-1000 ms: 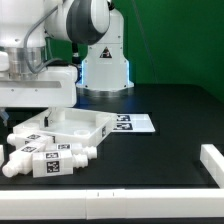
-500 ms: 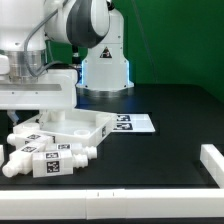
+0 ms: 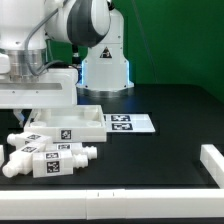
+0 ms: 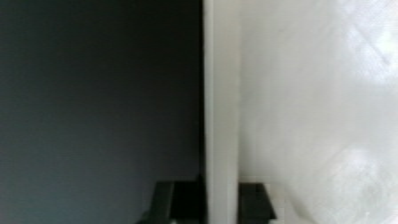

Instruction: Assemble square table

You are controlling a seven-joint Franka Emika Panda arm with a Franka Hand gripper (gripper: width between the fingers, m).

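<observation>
- The gripper (image 4: 217, 203) is clamped on the square table slab (image 3: 72, 122). In the wrist view its two dark fingers (image 4: 175, 203) sit either side of the slab's thin upright rim, with no gap to it.
- In that view the rim is a straight, smooth white strip, with a broad, faintly glossy white face on one side and dark tabletop on the other.
- In the exterior view the fingertips show below the white wrist housing and come down over the slab's far-left part.
- Compared with a second ago, the slab has turned so its near side faces the exterior camera. Its right corner no longer overlaps the marker board (image 3: 132, 123), and the board's left tag is now uncovered.
- The slab's near side now shows a black-and-white tag that was not facing the camera before.
- The slab is hard white plastic, square, with a raised rim, and it sits at the left of the black matte table (image 3: 160, 150).
- The legs (image 3: 50, 160) lie just near of the slab. They are short, chunky, white and tagged, and have not moved.
- A long white bar (image 3: 120, 196) runs along the near edge.
</observation>
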